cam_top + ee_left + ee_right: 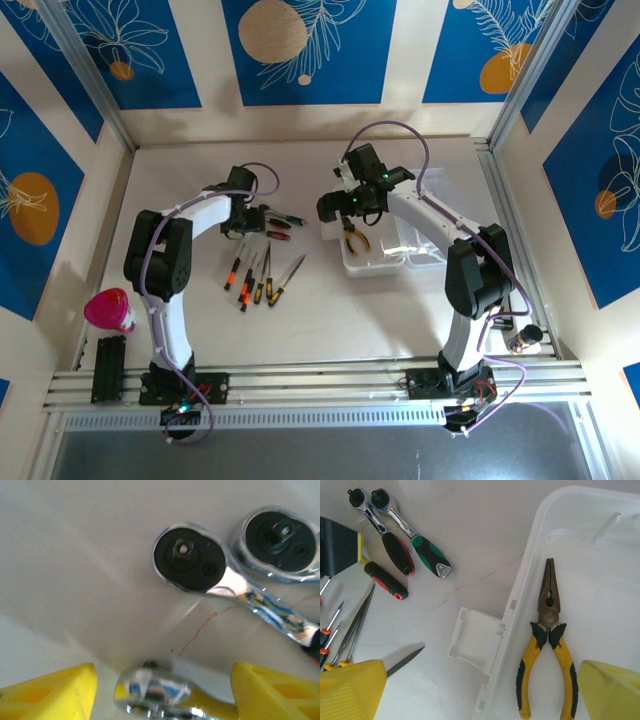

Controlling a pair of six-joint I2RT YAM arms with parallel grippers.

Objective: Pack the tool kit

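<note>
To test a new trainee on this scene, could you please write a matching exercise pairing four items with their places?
Things: 1 pliers; 2 green-handled ratchet; 3 pink cup; 4 screwdrivers.
Places: A at the table's near left corner; B inside the clear case; C fanned in a row on the table; D beside a red-handled ratchet.
Pairs: 1-B; 2-D; 3-A; 4-C.
</note>
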